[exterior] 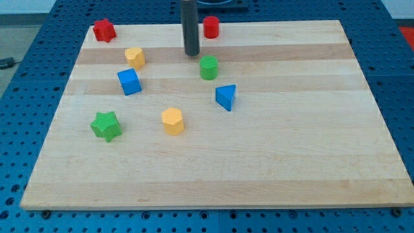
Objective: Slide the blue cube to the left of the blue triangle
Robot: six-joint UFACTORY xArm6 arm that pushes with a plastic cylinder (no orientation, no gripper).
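My tip [192, 54], a bare rod with no claw to open or close, should circle to nine o'clock of the blue cube [129, 81] (skirting the yellow block [134, 57]) and push gently toward three o'clock, stopping short of the blue triangle [226, 97].

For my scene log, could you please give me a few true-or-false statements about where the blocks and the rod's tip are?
1. The blue cube lies to the view's left of the blue triangle. True.
2. My tip touches the blue cube. False: it is apart, nearer the green cylinder.
3. The green star is at the view's top. False: lower left.
4. The red cylinder is near the board's top edge. True.
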